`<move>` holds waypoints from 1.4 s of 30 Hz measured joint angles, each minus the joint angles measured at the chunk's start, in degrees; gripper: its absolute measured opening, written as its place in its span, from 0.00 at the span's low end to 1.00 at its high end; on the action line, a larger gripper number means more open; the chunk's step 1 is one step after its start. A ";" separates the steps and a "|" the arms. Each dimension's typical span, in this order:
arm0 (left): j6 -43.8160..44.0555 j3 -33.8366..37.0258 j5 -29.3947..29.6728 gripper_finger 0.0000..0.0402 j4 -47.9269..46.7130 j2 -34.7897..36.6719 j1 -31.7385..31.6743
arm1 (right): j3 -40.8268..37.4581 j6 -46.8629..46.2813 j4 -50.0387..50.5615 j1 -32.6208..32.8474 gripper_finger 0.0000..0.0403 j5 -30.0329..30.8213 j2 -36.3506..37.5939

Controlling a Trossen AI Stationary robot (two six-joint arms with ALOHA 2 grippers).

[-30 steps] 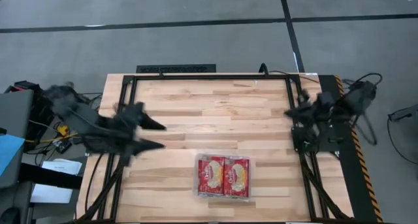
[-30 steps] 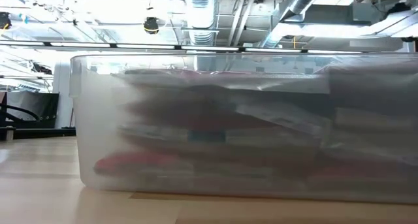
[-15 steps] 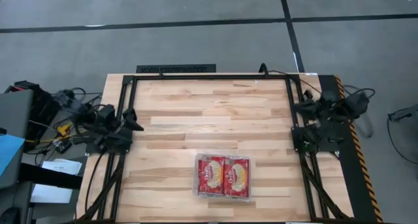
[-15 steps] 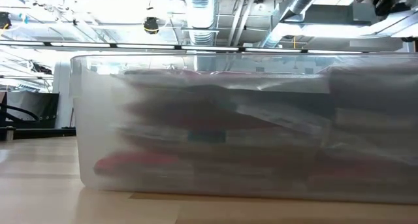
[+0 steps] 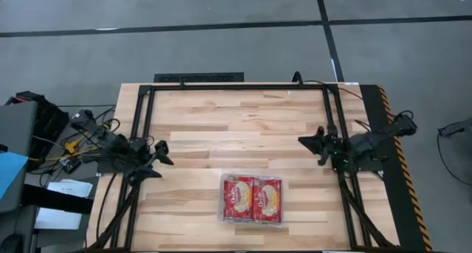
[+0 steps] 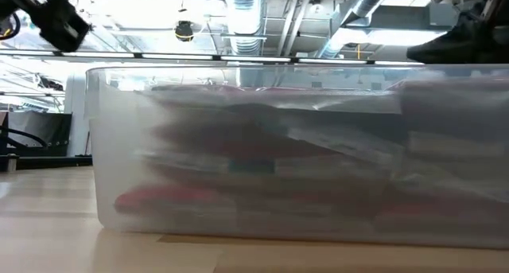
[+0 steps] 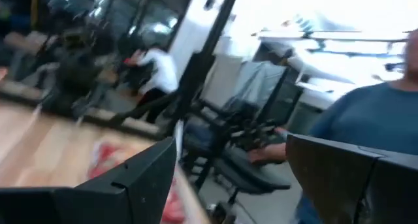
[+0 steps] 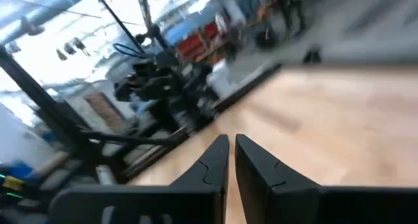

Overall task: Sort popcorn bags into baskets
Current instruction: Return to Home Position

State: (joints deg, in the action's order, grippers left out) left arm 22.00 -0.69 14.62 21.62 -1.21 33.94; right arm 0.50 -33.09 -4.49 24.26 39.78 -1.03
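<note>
Surface: pale butcher-block wooden table (image 5: 236, 127), edged by a black metal frame (image 5: 236, 85), with a yellow-and-black hazard strip (image 5: 402, 164) down its right side. Grey floor around it, crossed by dark lines. One shallow clear plastic bin with rounded corners (image 5: 221, 209) sits at the near-middle of the table. Inside it are the small flat red popcorn bags with yellow print (image 5: 240, 198), two side by side on top. The low view, through the cloudy wall, shows more packets stacked beneath, tilted and overlapping. No packet lies on the bare wood. Left gripper (image 5: 161, 158) is over the table's left edge, well apart from the bin, fingers spread wide and holding nothing. Right gripper (image 5: 304, 141) is just inside the right rail, also clear of the bin, fingers pressed almost together, empty. Room: silver ceiling ducts (image 6: 246, 18), pipes and bright strip lights overhead. Cables (image 5: 81, 139) are bundled off the table's left side. A person in a blue top (image 7: 385, 119) stands beyond the table, blurred.
</note>
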 joint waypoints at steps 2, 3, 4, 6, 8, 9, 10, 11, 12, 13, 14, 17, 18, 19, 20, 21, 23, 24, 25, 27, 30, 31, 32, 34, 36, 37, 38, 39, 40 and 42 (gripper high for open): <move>-2.30 0.00 -0.61 0.69 1.02 0.30 0.02 | 0.01 3.86 -2.02 -0.97 0.13 0.17 -1.89; -3.37 0.02 -0.62 0.69 0.43 0.72 -0.01 | 0.01 4.84 -1.26 -1.69 0.13 1.12 -2.57; -4.30 0.02 -0.40 0.69 0.28 0.93 -0.03 | 0.01 5.34 -0.70 -2.39 0.13 1.73 -3.07; -4.63 0.02 1.06 0.69 0.37 1.05 0.01 | -0.01 6.53 -0.40 -3.82 0.13 2.34 -3.35; -4.59 0.04 1.08 0.69 -0.10 0.96 -0.05 | -0.01 8.72 -0.53 -4.71 0.13 2.33 -4.38; -4.59 0.04 1.11 0.69 -0.14 0.82 -0.03 | -0.01 9.64 -0.65 -5.16 0.13 2.18 -4.61; -4.56 0.04 1.26 0.69 -0.64 0.78 -0.03 | -0.03 9.89 -0.66 -5.58 0.13 2.11 -4.64; -4.11 0.04 1.41 0.69 -1.42 0.78 -0.03 | -0.03 10.04 -0.66 -5.79 0.13 2.16 -4.65; -3.24 0.04 1.52 0.69 -2.29 0.78 -0.03 | -0.03 10.04 -0.68 -5.93 0.13 2.17 -4.62; -1.87 0.04 1.57 0.69 -3.34 0.77 -0.03 | -0.03 10.05 -0.68 -6.10 0.13 2.15 -4.62; -0.32 0.04 1.59 0.69 -4.45 0.76 -0.03 | -0.03 10.05 -0.63 -6.11 0.13 2.11 -4.64; 3.13 0.04 1.60 0.69 -8.59 0.76 -0.03 | -0.05 10.06 -0.64 -5.99 0.13 2.13 -4.64; 4.02 0.04 1.63 0.69 -10.37 0.76 -0.03 | -0.05 10.06 -0.62 -5.98 0.13 2.09 -4.64; 4.45 0.05 1.63 0.69 -12.08 0.76 -0.03 | -0.05 10.06 -0.62 -6.00 0.13 2.13 -4.64; 4.69 0.07 1.63 0.69 -13.92 0.76 -0.03 | -0.05 10.06 -0.62 -6.00 0.13 2.11 -4.64; 4.71 0.07 1.63 0.69 -15.79 0.76 -0.03 | -0.05 10.06 -0.62 -5.99 0.13 2.11 -4.64; 4.82 0.03 1.36 0.69 -18.18 0.54 -0.03 | -0.07 10.08 -0.62 -5.98 0.13 2.11 -4.64; 4.79 -0.03 1.09 0.69 -18.20 0.15 -0.03 | -0.07 10.08 -0.61 -5.98 0.13 2.11 -4.64; 4.81 -0.07 1.08 0.69 -18.50 0.00 -0.03 | -0.07 10.08 -0.59 -6.00 0.13 2.11 -4.62; 4.81 -0.07 1.02 0.69 -18.53 -0.03 -0.03 | -0.09 10.08 -0.64 -5.99 0.13 2.11 -4.64; 4.81 -0.07 1.04 0.69 -18.52 0.00 -0.03 | -0.10 10.10 -0.64 -5.98 0.13 2.11 -4.64; 4.81 -0.07 1.08 0.69 -18.52 0.00 -0.03 | -0.10 10.10 -0.63 -5.98 0.13 2.11 -4.63; 4.81 -0.07 1.06 0.69 -18.53 0.00 -0.03 | -0.10 10.10 -0.62 -5.98 0.13 2.11 -4.64; 4.81 -0.07 1.06 0.69 -18.55 0.00 -0.03 | -0.10 10.10 -0.64 -5.98 0.13 2.11 -4.64; 4.81 -0.07 1.06 0.69 -18.55 0.00 -0.03 | -0.12 10.10 -0.64 -5.98 0.13 2.11 -4.64; 4.81 -0.07 1.06 0.69 -18.55 0.00 -0.03 | -0.12 10.10 -0.64 -5.98 0.13 2.11 -4.64; 4.81 -0.07 1.08 0.69 -18.57 0.00 -0.03 | -0.12 10.11 -0.64 -5.98 0.13 2.11 -4.64; 4.81 -0.07 1.08 0.69 -18.57 0.00 -0.03 | -0.14 10.11 -0.64 -5.98 0.13 2.11 -4.64; 4.81 -0.07 1.08 0.69 -18.57 0.00 -0.03 | -0.14 10.12 -0.64 -5.98 0.13 2.11 -4.64; 4.81 -0.07 1.08 0.69 -18.59 0.00 -0.03 | -0.14 10.10 -0.64 -5.98 0.13 2.11 -4.64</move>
State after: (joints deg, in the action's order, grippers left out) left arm 26.81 -0.75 15.70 3.03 -1.21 33.91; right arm 0.36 -22.98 -5.13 18.28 41.89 -5.67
